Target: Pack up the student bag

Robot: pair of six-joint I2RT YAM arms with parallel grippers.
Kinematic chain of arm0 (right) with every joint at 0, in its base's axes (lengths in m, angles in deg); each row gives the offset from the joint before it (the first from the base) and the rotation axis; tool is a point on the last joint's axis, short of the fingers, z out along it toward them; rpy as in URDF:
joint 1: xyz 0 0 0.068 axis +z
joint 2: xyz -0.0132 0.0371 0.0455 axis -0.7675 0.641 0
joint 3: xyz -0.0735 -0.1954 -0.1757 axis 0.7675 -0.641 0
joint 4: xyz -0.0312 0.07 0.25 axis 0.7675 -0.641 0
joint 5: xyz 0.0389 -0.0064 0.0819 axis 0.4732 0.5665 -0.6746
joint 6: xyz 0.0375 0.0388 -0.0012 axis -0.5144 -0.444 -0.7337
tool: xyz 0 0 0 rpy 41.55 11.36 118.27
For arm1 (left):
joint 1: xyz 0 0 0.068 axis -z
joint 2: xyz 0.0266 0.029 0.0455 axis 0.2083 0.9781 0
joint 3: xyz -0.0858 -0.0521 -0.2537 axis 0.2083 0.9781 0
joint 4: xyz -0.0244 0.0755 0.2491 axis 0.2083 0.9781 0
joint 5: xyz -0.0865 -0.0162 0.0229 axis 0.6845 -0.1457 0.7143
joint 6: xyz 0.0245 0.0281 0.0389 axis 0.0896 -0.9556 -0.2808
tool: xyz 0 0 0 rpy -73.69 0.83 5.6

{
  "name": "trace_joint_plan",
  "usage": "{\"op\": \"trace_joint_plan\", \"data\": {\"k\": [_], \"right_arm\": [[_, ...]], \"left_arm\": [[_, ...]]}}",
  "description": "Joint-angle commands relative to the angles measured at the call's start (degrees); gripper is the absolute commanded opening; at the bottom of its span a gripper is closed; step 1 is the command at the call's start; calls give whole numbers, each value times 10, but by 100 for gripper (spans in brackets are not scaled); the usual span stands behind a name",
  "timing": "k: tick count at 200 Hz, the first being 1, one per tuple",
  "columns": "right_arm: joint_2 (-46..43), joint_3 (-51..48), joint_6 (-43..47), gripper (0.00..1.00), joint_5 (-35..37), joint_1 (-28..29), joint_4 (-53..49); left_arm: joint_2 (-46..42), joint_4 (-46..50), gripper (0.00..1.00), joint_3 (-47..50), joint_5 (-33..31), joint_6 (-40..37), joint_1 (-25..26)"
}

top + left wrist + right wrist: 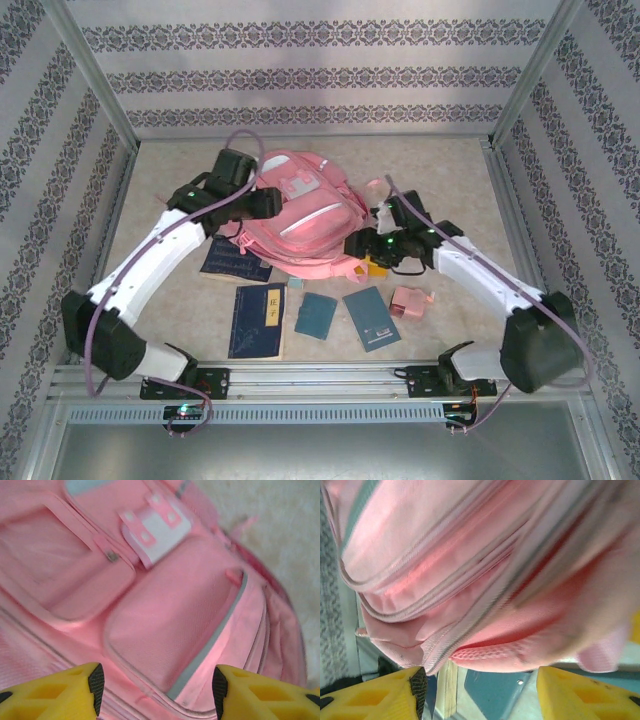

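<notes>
The student bag [300, 225] is a large pink backpack lying in the middle of the table, with pale strips and a white patch [157, 530] on its front. My left gripper [265, 200] hovers over its left side. In the left wrist view this gripper [155, 692] stands open above a front zip pocket [170, 610], with nothing between the yellow fingers [60, 692]. My right gripper [365, 245] is at the bag's near right edge. Seen from the right wrist, it [480, 695] is open, and the bag's zip edge [445, 650] hangs just above the left finger [380, 695].
On the table in front of the bag lie a dark blue book [235, 260], a blue book with a yellow label [258, 320], two teal notebooks [316, 315] [371, 318] and a small pink pouch [408, 302]. Patterned walls enclose the table.
</notes>
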Motion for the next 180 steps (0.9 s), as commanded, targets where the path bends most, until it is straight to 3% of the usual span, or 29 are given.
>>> {"op": "trace_joint_plan", "data": {"k": [1,19,51,77,115,162,180], "right_arm": [[-70,11,-8,61,92,-32,-48],[-88,21,-14,60,148,-45,-103],[-115,2,-24,60,129,-46,-97],[-128,-12,-30,60,105,-49,-91],[-141,-32,-34,60,78,-50,-95],[-141,-34,-31,60,63,-57,-109],[-130,-26,-41,59,52,-61,-105]], "left_arm": [[42,40,60,-42,30,-25,32],[107,75,60,-104,49,-30,56],[208,139,65,-212,21,-108,91],[255,151,67,-257,-16,-137,86],[296,128,68,-275,-10,-140,61],[332,94,67,-277,118,-132,44],[332,68,62,-255,170,-120,34]]}}
